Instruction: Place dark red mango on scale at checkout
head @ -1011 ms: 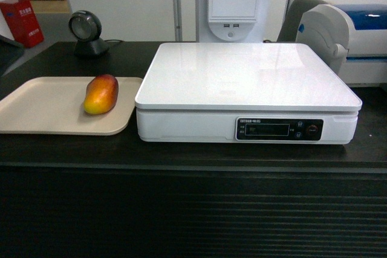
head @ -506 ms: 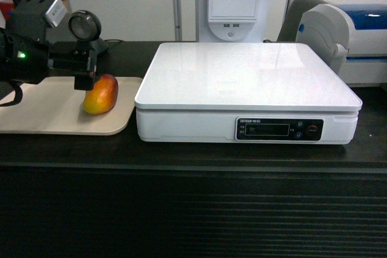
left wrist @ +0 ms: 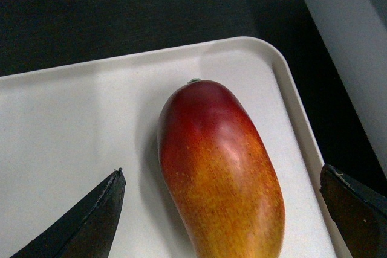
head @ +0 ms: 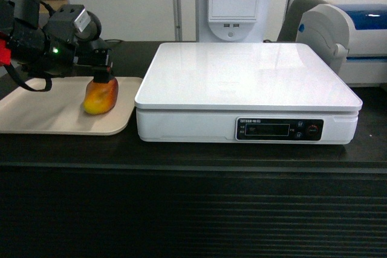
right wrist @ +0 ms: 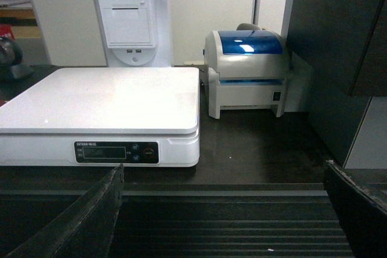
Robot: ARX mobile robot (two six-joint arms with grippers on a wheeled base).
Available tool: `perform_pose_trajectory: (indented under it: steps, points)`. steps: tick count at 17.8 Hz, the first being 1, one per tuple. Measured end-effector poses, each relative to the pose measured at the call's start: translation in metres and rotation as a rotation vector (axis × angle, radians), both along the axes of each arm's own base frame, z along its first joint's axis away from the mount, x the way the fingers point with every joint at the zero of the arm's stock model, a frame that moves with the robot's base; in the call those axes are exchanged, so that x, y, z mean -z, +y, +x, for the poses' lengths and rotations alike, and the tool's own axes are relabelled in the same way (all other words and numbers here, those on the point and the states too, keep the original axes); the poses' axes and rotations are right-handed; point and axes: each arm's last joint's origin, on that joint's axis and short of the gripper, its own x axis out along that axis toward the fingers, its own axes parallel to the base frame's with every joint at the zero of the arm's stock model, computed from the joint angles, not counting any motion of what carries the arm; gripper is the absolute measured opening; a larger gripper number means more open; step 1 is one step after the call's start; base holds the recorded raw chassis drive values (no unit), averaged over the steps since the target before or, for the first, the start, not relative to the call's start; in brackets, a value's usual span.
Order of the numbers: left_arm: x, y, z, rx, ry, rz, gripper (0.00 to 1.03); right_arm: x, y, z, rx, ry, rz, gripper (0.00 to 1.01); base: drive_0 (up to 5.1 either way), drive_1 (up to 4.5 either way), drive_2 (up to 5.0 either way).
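Dark red mango [left wrist: 221, 170] lies on the beige tray [head: 36, 113], left of the scale [head: 242, 70] on the bench. Left claw [left wrist: 221, 209] hangs spread over it, not touching. Right claw [right wrist: 230, 222] spread, idle. Mango looks smooth, firm, probably slippery; best pinched across its middle.

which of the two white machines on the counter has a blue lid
The label printer at the counter's right end, behind the scale. Its top cover is translucent blue; the scale is all white with a black display panel.
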Motion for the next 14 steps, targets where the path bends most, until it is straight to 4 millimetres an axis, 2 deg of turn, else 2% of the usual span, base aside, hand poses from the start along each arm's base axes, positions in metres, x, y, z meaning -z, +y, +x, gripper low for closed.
perform_pose_trajectory:
  steps: [7,11,14]
  points:
    - [0.012,0.001,0.032,-0.034,0.045,0.005,0.98,0.0,0.0,0.0,0.0,0.0,0.0,0.98,0.0,0.0,0.0]
    - [0.033,0.001,0.033,-0.032,0.13,-0.016,0.98,0.0,0.0,0.0,0.0,0.0,0.0,0.98,0.0,0.0,0.0]
    - [0.038,0.0,0.032,-0.026,0.144,-0.012,0.98,0.0,0.0,0.0,0.0,0.0,0.0,0.98,0.0,0.0,0.0]
